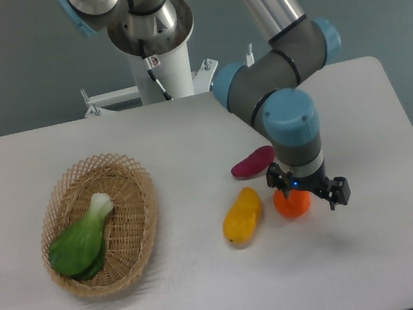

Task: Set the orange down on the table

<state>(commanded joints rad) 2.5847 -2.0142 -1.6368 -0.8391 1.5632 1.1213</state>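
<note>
The orange [291,204] is small, round and bright orange. It sits on the white table [213,295] right of centre, just right of the yellow fruit. My gripper [305,189] points down directly over the orange and hides its top. The jaws are spread wider than the fruit. The right finger [339,191] stands clear of the orange's side, and the left finger is near its upper left edge. The gripper looks open, and nothing is held.
An elongated yellow fruit [242,218] lies just left of the orange. A purple oblong vegetable [253,163] lies behind them. A wicker basket [145,235] at the left holds a green leafy vegetable [81,243]. The arm's base [151,30] stands at the back.
</note>
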